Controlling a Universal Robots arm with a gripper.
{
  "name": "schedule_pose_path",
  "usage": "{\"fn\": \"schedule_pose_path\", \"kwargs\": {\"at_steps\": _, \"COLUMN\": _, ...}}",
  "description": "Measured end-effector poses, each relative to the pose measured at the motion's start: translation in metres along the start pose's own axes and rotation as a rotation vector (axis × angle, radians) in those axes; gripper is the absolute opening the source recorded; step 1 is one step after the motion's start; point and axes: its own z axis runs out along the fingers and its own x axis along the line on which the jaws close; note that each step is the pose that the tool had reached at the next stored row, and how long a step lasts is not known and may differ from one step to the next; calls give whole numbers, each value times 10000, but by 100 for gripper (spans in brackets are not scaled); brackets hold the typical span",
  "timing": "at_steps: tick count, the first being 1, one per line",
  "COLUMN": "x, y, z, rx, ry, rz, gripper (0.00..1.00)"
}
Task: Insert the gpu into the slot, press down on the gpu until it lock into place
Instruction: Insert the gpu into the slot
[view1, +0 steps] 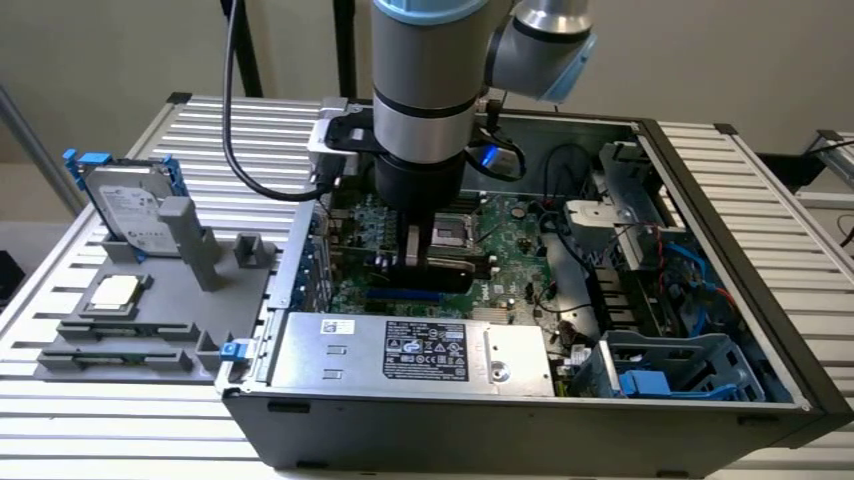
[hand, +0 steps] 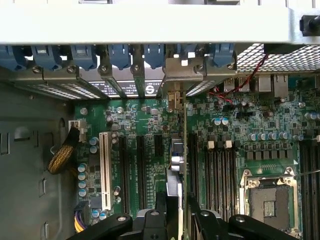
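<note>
In an open computer case (view1: 747, 330), my gripper (view1: 424, 262) reaches down to the green motherboard. The gpu (view1: 434, 275), a thin black card, stands on edge under the fingers. In the wrist view the gpu (hand: 175, 175) appears edge-on and runs back to its metal bracket (hand: 176, 75) at the case's rear wall. My gripper (hand: 176, 222) is closed on the card, one finger on each side. The bright-blue slot (view1: 398, 297) shows as a strip just below the card's lower edge. Whether the card sits fully down in it I cannot tell.
A silver labelled power-supply box (view1: 414, 350) lies at the case's near side. Black memory strips (hand: 220, 165) and the CPU socket (hand: 267, 200) flank the card. A white slot (hand: 105, 170) lies on its other side. A hard drive (view1: 127, 205) stands on a grey fixture outside the case.
</note>
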Motion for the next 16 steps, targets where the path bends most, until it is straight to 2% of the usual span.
{"fn": "schedule_pose_path", "kwargs": {"at_steps": 10, "x": 0, "y": 0, "z": 15, "rx": 3, "ry": 2, "rz": -21, "gripper": 26}}
{"fn": "schedule_pose_path", "kwargs": {"at_steps": 16, "x": -10, "y": 1, "z": 21, "rx": -14, "ry": 7, "rz": -223, "gripper": 26}}
